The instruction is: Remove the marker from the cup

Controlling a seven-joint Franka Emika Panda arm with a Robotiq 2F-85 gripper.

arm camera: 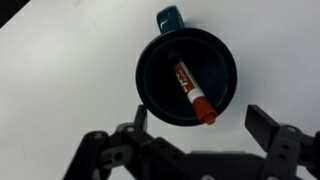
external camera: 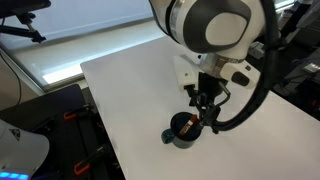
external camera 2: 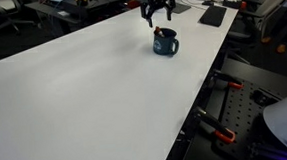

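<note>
The white table (external camera 2: 84, 94) is the largest thing and fills most of both exterior views. Over its far part hangs the robot arm (external camera: 215, 25). At the end of the arm the gripper (external camera 2: 159, 15) points straight down, directly above the cup (external camera 2: 165, 44). The jaws stand wide apart, about as wide as the cup in the wrist view, and there is nothing between them. The fingertips (arm camera: 262, 122) appear to be above the rim and not touching it. The cup is dark blue and stands upright near the far right edge of the table, with its short handle (arm camera: 168, 17) on the side away from the gripper in the wrist view. The marker (arm camera: 191, 88), thin and reddish-brown, lies slanted inside the cup, its orange-red end leaning on the wall close to the rim. In my judgement nothing of the task is done yet. The gripper must descend, close on the upper end of the marker, and lift it out.
</note>
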